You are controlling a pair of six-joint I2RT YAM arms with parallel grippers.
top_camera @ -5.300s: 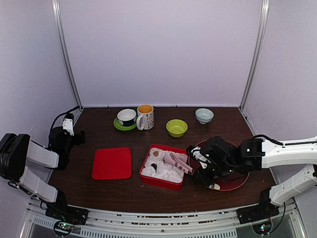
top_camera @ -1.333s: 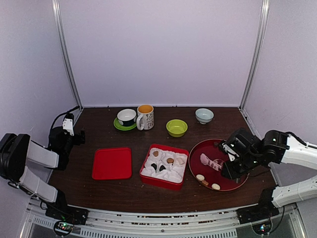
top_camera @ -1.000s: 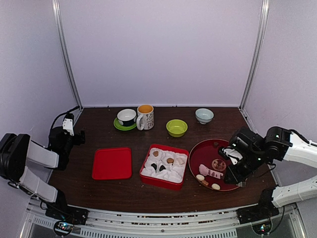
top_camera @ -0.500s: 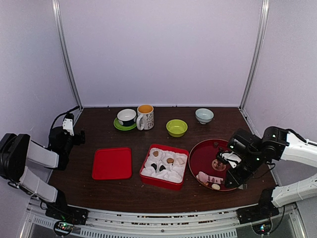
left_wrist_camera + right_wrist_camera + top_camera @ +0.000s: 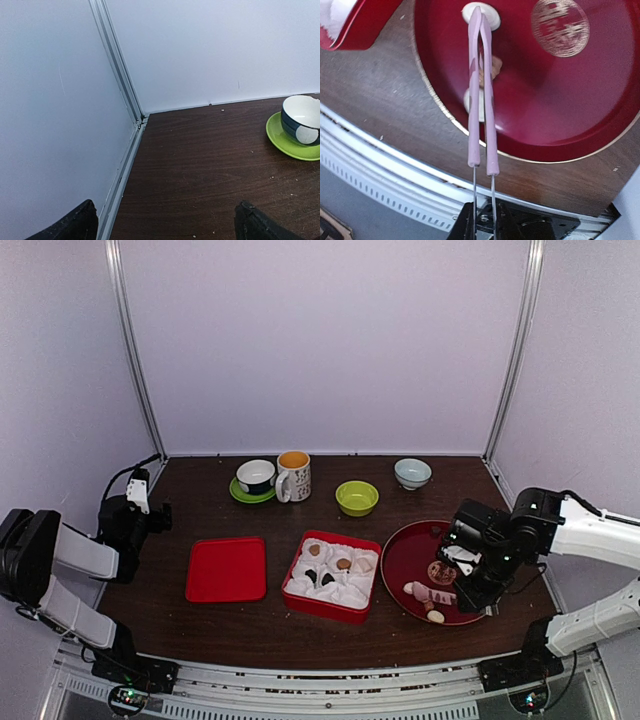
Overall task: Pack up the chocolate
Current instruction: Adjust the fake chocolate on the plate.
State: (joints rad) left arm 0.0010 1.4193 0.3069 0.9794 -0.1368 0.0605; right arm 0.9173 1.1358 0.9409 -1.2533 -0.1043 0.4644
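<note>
right gripper (image 5: pixel 483 222) clamped tight on the wire end of the pink tongs (image 5: pixel 480 100), so the tool reaches out ahead of the wrist and does the picking; the fingers look too bulky for sweets this small. tongs squeezed almost shut, tips meeting over the near-left part of the red plate (image 5: pixel 570 100), right at a cream-white piece (image 5: pixel 492 17). cannot tell whether the tips pinch it or only lie above it. loose chocolate (image 5: pixel 435 617) on that plate: the cream-white one at the tips, a caramel piece (image 5: pixel 493 67) showing between the tong arms, a second cream piece (image 5: pixel 467 100) nearer the rim, partly under the tongs, a dark one at the far side. the rest sits in the red box (image 5: pixel 322 608) just left of the plate, nested in white paper (image 5: pixel 345 590), brown and tan bits apart from one another, likely so they don't knock together. red lid (image 5: pixel 226 569) lies flat to the left of the box, leaving it open for loading. left gripper (image 5: pixel 165 231) parked at the far left of the table (image 5: pixel 200 165), jaws spread wide, holding nothing, near a cup (image 5: pixel 302 120) on a green saucer (image 5: pixel 285 145); out of the way, i judge, since this job needs one arm. judgement: mid-task, four pieces left to carry across.
</note>
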